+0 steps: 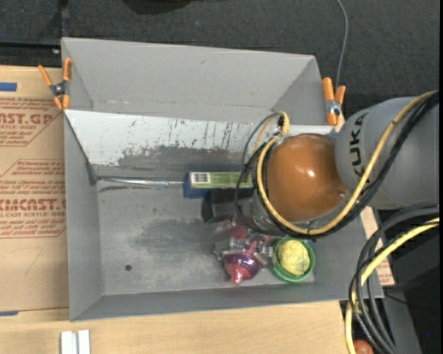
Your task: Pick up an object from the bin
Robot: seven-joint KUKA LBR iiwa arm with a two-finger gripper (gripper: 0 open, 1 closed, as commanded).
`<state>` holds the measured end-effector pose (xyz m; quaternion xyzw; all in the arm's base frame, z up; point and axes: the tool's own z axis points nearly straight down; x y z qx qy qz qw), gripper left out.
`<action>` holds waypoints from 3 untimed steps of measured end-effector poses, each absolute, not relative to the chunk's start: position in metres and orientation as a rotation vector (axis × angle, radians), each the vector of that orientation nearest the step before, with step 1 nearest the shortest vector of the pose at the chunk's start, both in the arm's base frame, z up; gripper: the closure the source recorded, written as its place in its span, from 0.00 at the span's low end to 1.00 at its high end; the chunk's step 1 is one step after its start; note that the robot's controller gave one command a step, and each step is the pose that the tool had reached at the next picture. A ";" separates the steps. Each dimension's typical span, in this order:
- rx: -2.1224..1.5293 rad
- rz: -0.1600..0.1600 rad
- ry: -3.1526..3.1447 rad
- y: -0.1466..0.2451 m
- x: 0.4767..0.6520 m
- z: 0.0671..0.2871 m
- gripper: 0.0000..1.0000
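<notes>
Clutter sat bunched toward the front right of the grey metal bin (pixel 148 234), as the camera saw it, while the rest of the scuffed floor lay bare. The arm (pixel 391 153) came in from the view's right, and its rounded orange cover (pixel 303 177), ringed by a yellow cable (pixel 260 175), hung over that same part of the bin. Under the cover's lower left edge a dark part of the pincer (pixel 232 218) showed, low over the clutter. The cover hid so much of the pincer that I could not tell whether it was wide, narrow or holding anything.

Nearest to it, just in front, lay a small heap: a pinkish-red piece (pixel 240 236) on top, with a purple-magenta thing (pixel 240 269) touching it on the side nearer the front wall. Which of the two the pincer stood over could not be told, as they lay pressed together beneath it.

Just beside the heap, toward the view's right, lay a round green disc (pixel 293 259) with a pale yellow middle, partly under the cable loop. Behind the pincer, toward the back slope, a long green-and-blue box (pixel 213 180) with a white barcode label lay flat, its right end tucked under the cover's edge. The box lay apart from the heap, with the pincer's dark part between them.
</notes>
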<state>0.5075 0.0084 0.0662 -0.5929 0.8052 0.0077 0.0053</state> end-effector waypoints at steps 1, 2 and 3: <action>-1.816 0.016 2.545 0.010 0.499 0.172 1.00; -1.836 0.028 2.536 0.011 0.501 0.104 1.00; -1.822 0.029 2.547 0.019 0.498 0.209 1.00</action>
